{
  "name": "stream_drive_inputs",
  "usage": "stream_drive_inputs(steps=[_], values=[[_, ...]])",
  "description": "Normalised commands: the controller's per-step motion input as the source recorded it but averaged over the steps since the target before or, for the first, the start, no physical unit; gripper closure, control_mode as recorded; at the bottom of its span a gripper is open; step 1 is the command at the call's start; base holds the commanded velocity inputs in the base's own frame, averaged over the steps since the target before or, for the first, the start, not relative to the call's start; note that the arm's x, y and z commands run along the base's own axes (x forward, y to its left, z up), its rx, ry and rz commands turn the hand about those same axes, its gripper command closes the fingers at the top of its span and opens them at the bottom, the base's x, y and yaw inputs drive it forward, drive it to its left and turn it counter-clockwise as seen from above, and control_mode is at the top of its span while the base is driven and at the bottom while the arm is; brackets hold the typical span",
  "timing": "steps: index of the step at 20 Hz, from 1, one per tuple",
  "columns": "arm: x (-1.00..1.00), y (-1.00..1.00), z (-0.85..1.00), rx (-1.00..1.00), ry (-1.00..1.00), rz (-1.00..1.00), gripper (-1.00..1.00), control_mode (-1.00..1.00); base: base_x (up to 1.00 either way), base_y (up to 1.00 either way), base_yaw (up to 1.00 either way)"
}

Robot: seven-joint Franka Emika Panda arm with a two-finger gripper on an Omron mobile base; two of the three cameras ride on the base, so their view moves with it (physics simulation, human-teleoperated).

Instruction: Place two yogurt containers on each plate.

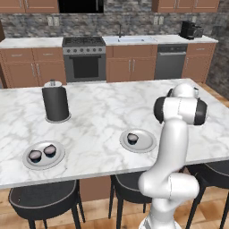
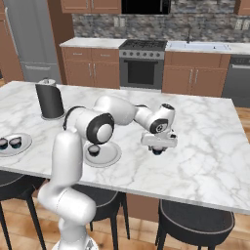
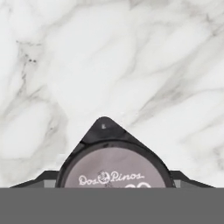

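Between my gripper's [image 2: 157, 149] fingers sits one yogurt container [image 3: 114, 164], dark with a pale "Dos Pinos" top, and the gripper is shut on it. It hangs low over the marble counter, right of the near plate [image 2: 111, 155]. Whether it touches the counter I cannot tell. That near plate [image 1: 145, 144] carries one yogurt container [image 1: 133, 138]. The left plate [image 1: 43, 163] holds two yogurt containers [image 1: 35, 155] [image 1: 49, 150] side by side; in the right base view this plate [image 2: 23, 145] lies at the left edge.
A tall black cylinder with a white knob [image 1: 56, 103] stands behind the left plate. Dark stools [image 2: 195, 219] line the counter's front edge. My own arm [image 1: 179, 112] hides the counter's right part in the left base view.
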Motion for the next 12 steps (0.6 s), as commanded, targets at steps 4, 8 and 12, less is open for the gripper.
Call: stream_drive_inputs(steps=[4,8,12], values=[[-0.78,0.71,0.1,0.0,-0.11,-0.13,1.0,-1.0,0.0,0.0,0.0],[-0.76,0.8,0.08,0.0,-0.19,-0.17,1.0,-1.0,0.0,0.0,0.0],[-0.55,0.87,0.04,-0.01,-0.25,-0.18,1.0,-1.0,0.0,0.0,0.0]])
